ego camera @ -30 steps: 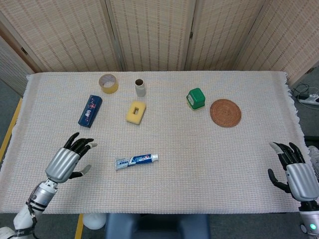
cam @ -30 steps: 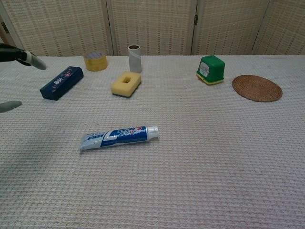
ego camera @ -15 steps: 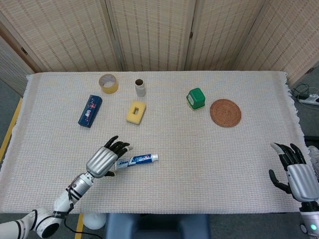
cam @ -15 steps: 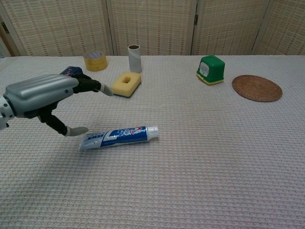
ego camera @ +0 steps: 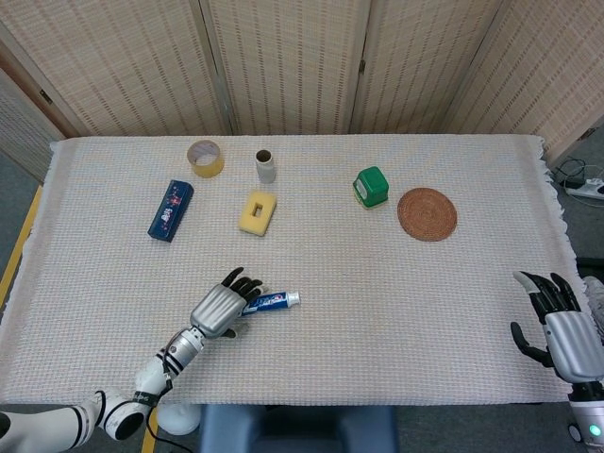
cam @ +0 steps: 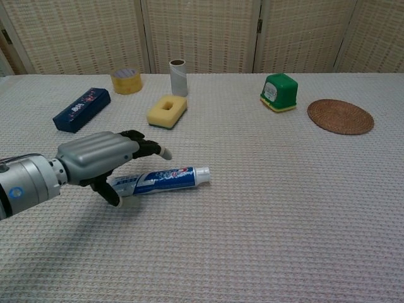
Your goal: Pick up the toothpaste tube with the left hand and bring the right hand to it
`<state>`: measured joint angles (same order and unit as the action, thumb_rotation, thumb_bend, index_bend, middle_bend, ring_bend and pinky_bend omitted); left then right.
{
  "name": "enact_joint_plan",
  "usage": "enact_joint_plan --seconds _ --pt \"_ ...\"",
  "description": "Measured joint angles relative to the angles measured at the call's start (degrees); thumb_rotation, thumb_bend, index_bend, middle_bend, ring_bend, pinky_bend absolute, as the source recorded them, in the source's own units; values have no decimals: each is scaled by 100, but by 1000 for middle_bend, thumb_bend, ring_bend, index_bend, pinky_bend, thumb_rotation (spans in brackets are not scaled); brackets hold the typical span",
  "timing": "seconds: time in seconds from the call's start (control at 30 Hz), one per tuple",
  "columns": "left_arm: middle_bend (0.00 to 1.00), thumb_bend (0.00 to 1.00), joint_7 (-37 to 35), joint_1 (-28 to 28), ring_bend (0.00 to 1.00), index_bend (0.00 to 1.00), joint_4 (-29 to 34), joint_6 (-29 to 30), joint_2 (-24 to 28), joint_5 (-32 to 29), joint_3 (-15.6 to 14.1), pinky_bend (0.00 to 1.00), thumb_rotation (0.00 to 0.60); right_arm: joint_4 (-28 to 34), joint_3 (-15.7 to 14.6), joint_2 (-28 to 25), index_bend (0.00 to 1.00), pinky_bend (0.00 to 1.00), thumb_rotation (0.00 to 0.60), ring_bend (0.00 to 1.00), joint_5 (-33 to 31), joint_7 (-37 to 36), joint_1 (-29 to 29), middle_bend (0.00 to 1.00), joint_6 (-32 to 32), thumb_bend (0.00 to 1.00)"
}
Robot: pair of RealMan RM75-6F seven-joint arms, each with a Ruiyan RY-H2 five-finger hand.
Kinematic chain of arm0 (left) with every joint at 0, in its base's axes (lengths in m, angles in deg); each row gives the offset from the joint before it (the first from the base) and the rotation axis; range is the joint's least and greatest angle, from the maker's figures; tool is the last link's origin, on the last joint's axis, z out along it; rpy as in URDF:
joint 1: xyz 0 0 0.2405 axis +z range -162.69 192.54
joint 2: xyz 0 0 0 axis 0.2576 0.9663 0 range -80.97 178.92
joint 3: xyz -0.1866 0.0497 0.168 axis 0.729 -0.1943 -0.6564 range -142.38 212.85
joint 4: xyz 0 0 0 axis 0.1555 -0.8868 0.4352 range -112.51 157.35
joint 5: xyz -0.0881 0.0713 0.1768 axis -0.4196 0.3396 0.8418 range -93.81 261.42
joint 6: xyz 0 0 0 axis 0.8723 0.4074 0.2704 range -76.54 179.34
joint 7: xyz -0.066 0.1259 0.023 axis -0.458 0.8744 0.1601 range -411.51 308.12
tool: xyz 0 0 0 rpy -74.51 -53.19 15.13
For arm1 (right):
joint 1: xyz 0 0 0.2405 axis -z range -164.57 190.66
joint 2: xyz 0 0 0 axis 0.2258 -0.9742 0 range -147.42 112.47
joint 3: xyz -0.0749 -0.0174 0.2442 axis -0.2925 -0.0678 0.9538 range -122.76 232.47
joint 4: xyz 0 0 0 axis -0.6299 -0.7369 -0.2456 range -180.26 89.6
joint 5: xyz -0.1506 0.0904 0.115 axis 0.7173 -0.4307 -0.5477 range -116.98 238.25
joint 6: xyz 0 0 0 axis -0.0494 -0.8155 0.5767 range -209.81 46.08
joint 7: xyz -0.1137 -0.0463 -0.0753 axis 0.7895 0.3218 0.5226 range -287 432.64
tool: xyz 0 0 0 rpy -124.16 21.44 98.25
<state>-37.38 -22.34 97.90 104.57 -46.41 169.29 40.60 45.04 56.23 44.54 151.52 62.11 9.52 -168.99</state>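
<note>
The left robot hand (cam: 101,158), silver-backed with black fingers, hovers palm-down over the crimped end of the blue-and-white toothpaste tube (cam: 165,179), fingers spread above it and thumb beside it; whether they touch the tube cannot be told. The tube lies flat on the cream woven worktop (cam: 278,208), white cap pointing right. At the near right corner of the worktop in the head view, well apart from the tube, the right robot hand (ego camera: 559,326) is held with fingers apart, empty. Farther back rest a yellow sponge block with a hollow centre (cam: 166,111) and a dark blue oblong box (cam: 81,109). To the right stand a green cube-shaped container (cam: 279,91) and a round woven rattan coaster (cam: 340,116). Nearest the folding screen are a roll of tan tape (cam: 126,81) and an upright grey cardboard tube (cam: 178,77).
</note>
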Motion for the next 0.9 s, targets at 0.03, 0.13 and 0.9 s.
enact_joint_plan --seconds 0.03,0.13,0.9 --pt "174 339 32 -13 178 179 -59 -16 -42 -58 11 39 600 -7 1 1 44 20 600 113 -1 -6 2 139 -2 509" --pt "174 339 99 -62 179 182 -225 -63 -162 -273 90 39 600 -26 6 -2 44 20 600 114 -12 -28 5 140 -4 510" --pt "240 350 300 -372 252 298 -346 -99 -427 -678 180 111 600 -93 -8 20 44 22 600 115 -77 -96 17 140 75 510"
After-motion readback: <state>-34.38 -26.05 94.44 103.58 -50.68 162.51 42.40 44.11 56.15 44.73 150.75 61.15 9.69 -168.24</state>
